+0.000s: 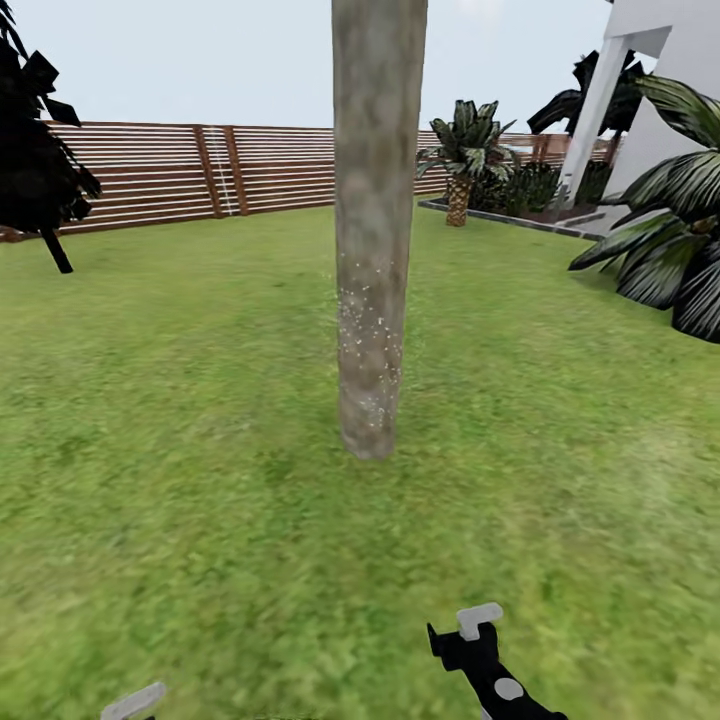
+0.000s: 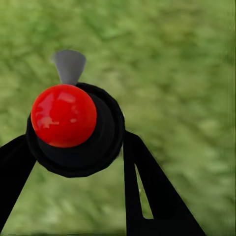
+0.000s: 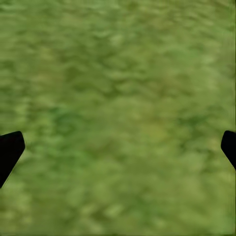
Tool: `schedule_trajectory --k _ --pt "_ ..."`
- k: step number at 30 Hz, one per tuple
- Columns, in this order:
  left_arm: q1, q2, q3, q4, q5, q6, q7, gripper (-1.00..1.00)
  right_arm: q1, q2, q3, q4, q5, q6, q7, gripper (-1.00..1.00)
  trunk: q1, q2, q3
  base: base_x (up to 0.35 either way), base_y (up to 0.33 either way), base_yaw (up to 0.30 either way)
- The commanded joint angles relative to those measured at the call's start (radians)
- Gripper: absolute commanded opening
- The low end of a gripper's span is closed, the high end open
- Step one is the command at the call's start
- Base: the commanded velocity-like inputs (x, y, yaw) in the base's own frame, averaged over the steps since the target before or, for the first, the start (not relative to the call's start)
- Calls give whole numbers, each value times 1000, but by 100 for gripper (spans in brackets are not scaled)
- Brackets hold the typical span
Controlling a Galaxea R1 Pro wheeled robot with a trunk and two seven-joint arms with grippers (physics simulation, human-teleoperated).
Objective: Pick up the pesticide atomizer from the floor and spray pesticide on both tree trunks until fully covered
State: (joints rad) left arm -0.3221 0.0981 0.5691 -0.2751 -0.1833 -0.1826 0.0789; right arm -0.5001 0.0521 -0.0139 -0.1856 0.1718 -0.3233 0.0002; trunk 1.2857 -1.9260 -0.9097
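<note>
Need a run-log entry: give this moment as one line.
left fingers: shut on pesticide atomizer | right fingers: open over grass | tree trunk: pesticide specks low

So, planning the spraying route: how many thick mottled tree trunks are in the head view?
1: the tree trunk stands mid-lawn straight ahead, pale pesticide specks on its lower part. Another may stand out of frame.

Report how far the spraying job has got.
Done: the pesticide atomizer is off the floor, clamped in the left gripper. The right gripper is open over grass.
In hand: pesticide specks dot the lower tree trunk.
Left: the trunk's upper part looks bare, and the second tree probably needs spraying too.
</note>
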Motion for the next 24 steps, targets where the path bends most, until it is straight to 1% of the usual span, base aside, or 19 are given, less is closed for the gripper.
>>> schedule_trajectory --k 1,16,19,24 --pt "0 0 0 -1 0 0 1 -100 0 -2 -1 -1 -1 -1 -4 100 0 0 0 0 0 259" --pt "0 0 0 0 1 0 1 -100 0 -3 3 3 3 2 1 100 0 0 -7 0 0 279" --pt "0 0 -1 21 0 -1 1 -100 0 -3 3 3 3 2 -1 100 0 0 -9 0 0 277" --pt "0 0 -1 29 -1 -2 -1 -100 0 -3 3 3 0 2 -2 100 0 0 -13 0 0 277"
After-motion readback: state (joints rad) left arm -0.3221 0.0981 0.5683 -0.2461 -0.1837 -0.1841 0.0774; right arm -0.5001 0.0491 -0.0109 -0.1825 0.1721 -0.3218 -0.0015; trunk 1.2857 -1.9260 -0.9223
